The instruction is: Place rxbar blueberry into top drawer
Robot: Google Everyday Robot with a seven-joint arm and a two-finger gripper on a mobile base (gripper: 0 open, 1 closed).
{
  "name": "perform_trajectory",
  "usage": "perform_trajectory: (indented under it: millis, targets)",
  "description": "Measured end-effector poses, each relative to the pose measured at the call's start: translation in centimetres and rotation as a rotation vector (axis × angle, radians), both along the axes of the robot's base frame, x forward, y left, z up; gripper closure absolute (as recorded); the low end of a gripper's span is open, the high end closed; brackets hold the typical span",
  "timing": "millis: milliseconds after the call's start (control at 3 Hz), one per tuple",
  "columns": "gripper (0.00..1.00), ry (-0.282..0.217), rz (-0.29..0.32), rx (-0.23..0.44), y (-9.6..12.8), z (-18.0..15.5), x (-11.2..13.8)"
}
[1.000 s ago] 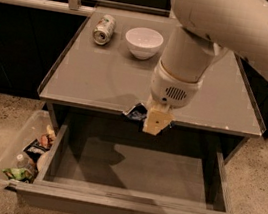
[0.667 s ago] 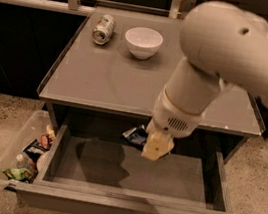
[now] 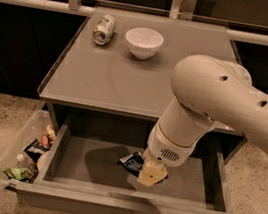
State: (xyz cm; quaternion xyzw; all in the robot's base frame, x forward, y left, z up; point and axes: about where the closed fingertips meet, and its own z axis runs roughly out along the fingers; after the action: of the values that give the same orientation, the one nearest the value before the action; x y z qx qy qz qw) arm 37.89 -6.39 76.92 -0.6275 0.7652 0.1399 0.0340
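The top drawer (image 3: 127,212) is pulled open below the grey table, its flat grey front toward me with a small metal knob. My gripper (image 3: 149,174) hangs inside the open drawer, just above its floor, right of the middle. It is shut on the rxbar blueberry (image 3: 132,162), whose dark navy wrapper with a pale crimped end sticks out to the left of the yellowish fingers (image 3: 152,174). The bar is held over the drawer floor, and I cannot tell whether it touches it.
A grey table (image 3: 107,82) carries a green-and-silver can (image 3: 104,29) lying on its side and a white bowl (image 3: 143,42) at the back. A clear plastic bin (image 3: 13,155) with colourful snack wrappers hangs at the drawer's left. The big white arm covers the table's right side.
My gripper has moved down and forward from the table's front edge into the open drawer, carrying the rxbar blueberry with it.
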Motion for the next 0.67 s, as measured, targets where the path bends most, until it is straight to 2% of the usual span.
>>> perform_trajectory:
  millis: [333, 667]
  targets:
    - [1.0, -0.003, -0.014, -0.023, -0.2, -1.2, 1.1]
    - [1.0, -0.032, -0.077, 0.0, -1.2, -3.3, 3.5]
